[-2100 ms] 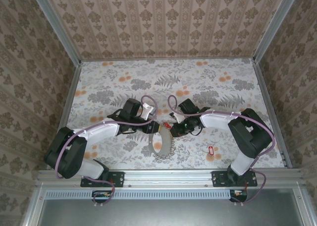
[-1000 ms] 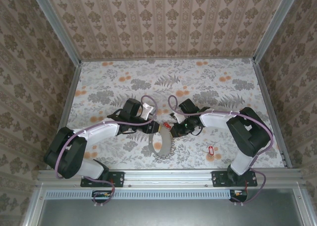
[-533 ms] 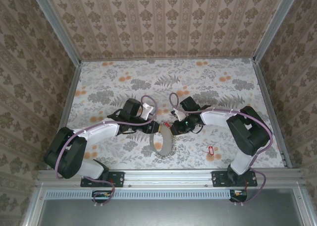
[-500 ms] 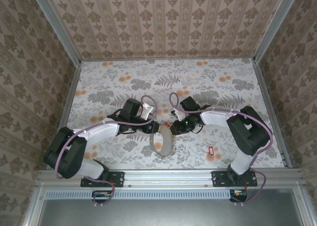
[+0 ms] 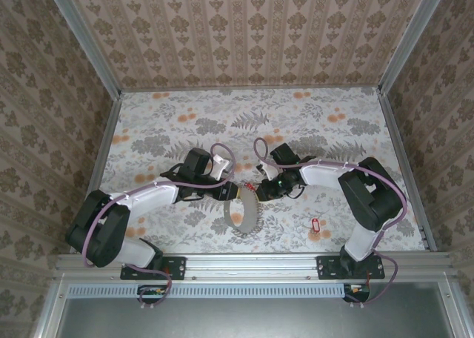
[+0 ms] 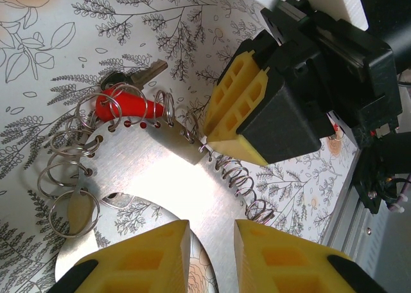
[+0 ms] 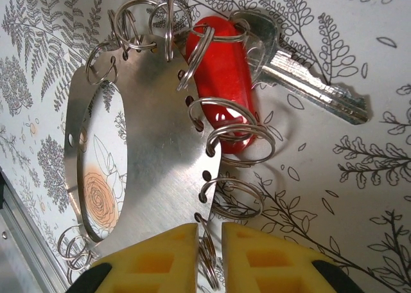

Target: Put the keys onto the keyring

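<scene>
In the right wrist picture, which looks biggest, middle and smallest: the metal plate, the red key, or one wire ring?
Largest: metal plate
Then: red key
Smallest: wire ring
Clear differences, no ties.

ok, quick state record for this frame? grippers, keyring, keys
keyring: flat metal plate, split rings along its rim
left gripper: part open above keyring plate
right gripper: part open near split rings
red key: at the rim, rings across its head; threaded or not unclear
other: small red thing right of keyring, looks like a key tag
</scene>
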Controlling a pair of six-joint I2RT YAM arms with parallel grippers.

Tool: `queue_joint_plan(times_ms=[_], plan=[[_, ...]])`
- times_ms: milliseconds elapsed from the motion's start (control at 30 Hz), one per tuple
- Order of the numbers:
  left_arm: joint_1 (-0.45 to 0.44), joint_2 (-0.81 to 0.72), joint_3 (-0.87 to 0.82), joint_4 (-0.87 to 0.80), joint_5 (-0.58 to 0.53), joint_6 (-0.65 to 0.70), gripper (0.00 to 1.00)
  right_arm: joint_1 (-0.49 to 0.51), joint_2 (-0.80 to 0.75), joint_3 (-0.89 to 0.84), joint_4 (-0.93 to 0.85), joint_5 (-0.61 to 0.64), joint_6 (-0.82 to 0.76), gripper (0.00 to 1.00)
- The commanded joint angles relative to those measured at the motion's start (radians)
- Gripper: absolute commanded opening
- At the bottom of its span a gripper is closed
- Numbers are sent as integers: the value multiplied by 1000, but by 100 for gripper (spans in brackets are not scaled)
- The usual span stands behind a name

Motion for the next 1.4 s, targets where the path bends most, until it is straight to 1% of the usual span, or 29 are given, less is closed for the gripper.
queue_joint_plan(times_ms=[0, 100, 300, 833, 1033, 1200, 1367], plan=[[2, -6, -15, 13, 11, -10, 26, -9, 20, 21, -34, -27, -22, 18], [2, -6, -15, 13, 11, -10, 26, -10, 22, 23, -37, -36, -25, 18], [2, -6, -15, 13, 10, -10, 26, -10, 22, 34, -58, -44, -38, 21], [2, -12, -17, 10, 8, -9, 26, -12, 46, 32, -53, -43, -42, 19], [2, -13, -15, 11, 8, -8, 26, -12, 13, 21, -62, -37, -35, 20], [2, -12, -14, 11, 9, -8, 26, -12, -36, 2, -82, -17, -27, 24], [2, -11, -12, 13, 12, -7, 26, -11, -52, -25, -85, -6, -19, 24]])
